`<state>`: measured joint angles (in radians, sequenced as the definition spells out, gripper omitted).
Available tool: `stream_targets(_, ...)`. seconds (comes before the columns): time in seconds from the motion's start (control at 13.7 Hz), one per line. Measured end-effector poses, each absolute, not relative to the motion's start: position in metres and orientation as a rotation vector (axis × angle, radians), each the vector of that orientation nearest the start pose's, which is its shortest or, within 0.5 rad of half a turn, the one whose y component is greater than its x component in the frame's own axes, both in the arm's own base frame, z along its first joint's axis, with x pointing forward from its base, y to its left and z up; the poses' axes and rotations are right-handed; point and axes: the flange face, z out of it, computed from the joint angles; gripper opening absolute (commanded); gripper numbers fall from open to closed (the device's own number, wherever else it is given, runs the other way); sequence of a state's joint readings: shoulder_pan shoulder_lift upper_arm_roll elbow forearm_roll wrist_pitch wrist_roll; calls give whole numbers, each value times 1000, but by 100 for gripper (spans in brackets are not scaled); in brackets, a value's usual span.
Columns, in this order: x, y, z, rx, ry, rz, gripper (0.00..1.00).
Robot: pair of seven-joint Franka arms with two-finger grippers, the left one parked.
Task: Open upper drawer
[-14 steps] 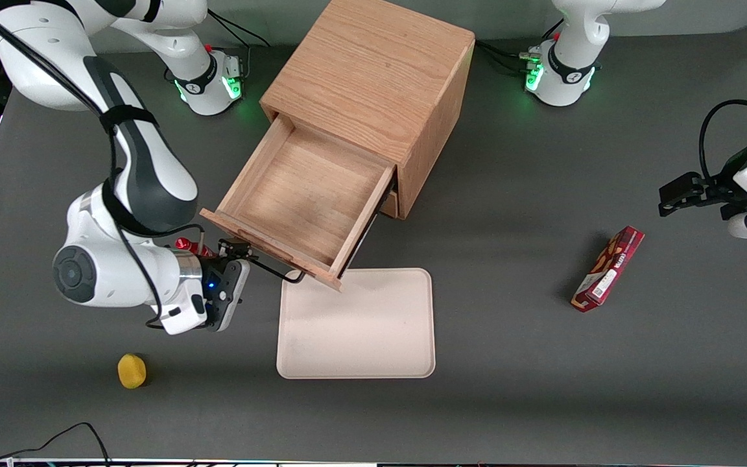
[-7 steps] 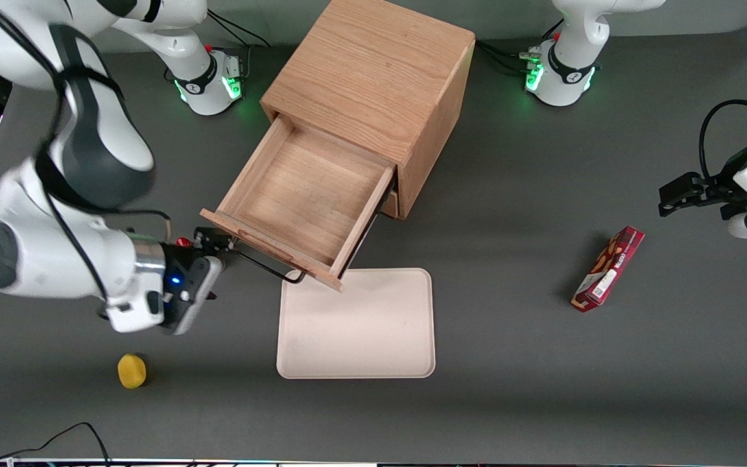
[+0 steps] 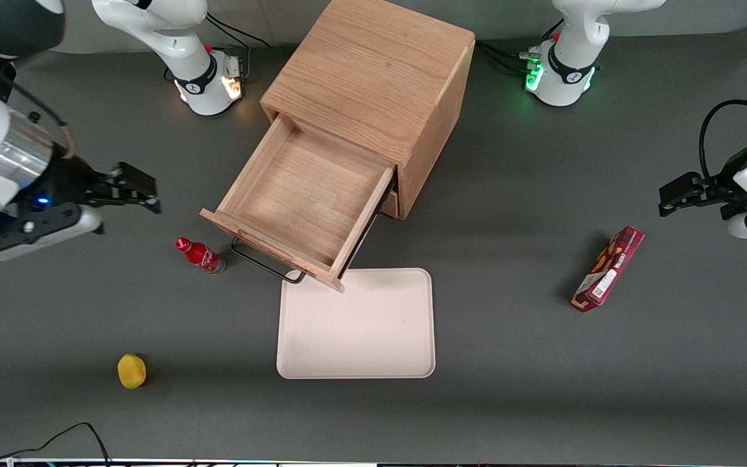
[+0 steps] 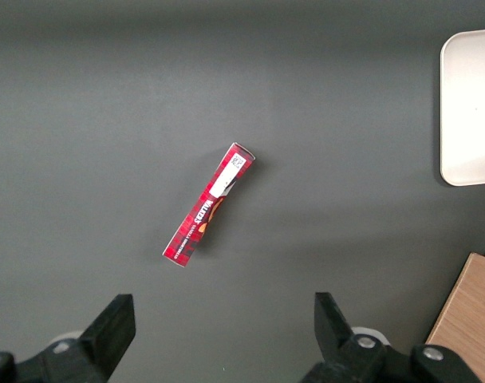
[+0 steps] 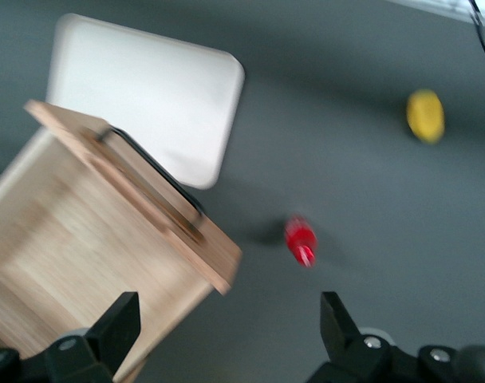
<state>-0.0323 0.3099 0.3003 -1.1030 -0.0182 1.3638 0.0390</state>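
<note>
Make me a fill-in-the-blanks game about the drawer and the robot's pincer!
1. The upper drawer is pulled ____.
2. Inside, the drawer holds ____.
3. The pincer, away from the black handle, has its fingers ____.
4. The bottle standing beside the handle is coloured ____.

Missing words: open; nothing; open; red

A: What lies on the grey table (image 4: 107,120)?

B: A long red box (image 4: 208,203), flat and slanted, with a white label at one end.

A: Anything near it?

B: Nothing close. A pale tray (image 4: 471,112) shows two rounded corners at the frame's edge, well apart from the box. A wooden corner (image 4: 471,319) of the cabinet shows too.
</note>
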Motion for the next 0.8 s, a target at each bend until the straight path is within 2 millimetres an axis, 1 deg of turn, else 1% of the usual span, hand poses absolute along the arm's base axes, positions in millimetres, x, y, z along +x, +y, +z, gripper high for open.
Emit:
stream_targets(0.07,603,110,640,-3083,-232,136,100)
stream_targets(0.22,592,91,625,-3119,-81,205,100)
stream_targets(0.37,578,74,607,-3143,13,183,100)
stream_targets(0.51,558,55,586,-3154,78,139,100)
stream_targets(0.59,547,49,579,-3159,96,124,100)
stream_targets(0.66,540,45,577,-3161,109,111,100)
stream_targets(0.73,537,41,581,-3161,120,93,100)
stream_targets(0.8,538,39,587,-3159,127,60,100)
